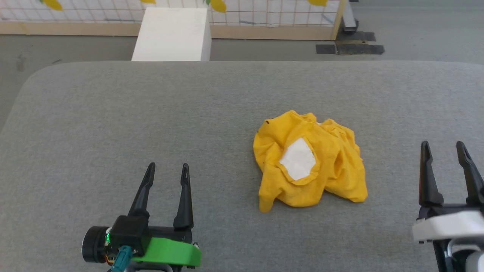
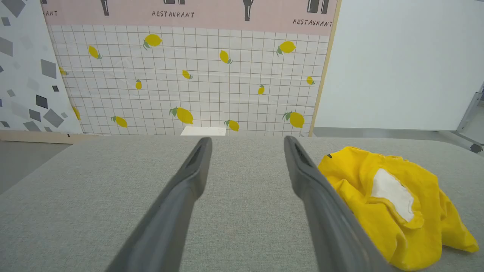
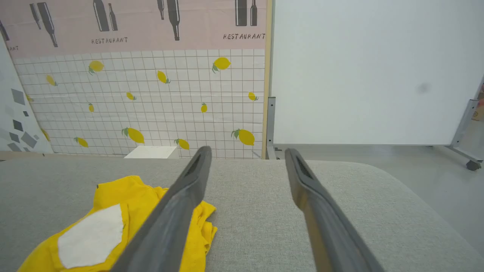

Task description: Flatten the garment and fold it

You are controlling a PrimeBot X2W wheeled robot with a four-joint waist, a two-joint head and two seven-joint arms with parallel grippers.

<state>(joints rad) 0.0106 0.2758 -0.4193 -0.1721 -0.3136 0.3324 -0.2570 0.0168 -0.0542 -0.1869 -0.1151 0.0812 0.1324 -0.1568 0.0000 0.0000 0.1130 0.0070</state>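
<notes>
Grey padded surface (image 1: pixel 113 113), crumpled garment (image 1: pixel 332 166) between left hand (image 1: pixel 168 165) and right hand (image 1: pixel 442 143)

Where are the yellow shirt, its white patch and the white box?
yellow shirt (image 1: pixel 336 166), head view, crumpled right half.
white patch (image 1: pixel 298 158), head view, its middle.
white box (image 1: pixel 172 34), head view, its top face.

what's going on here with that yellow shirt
A two-armed robot is set to flatten and fold a yellow T-shirt, which lies crumpled in a heap on the grey padded surface. Its left claw and right claw sit open on either side of the shirt, holding nothing.
</notes>
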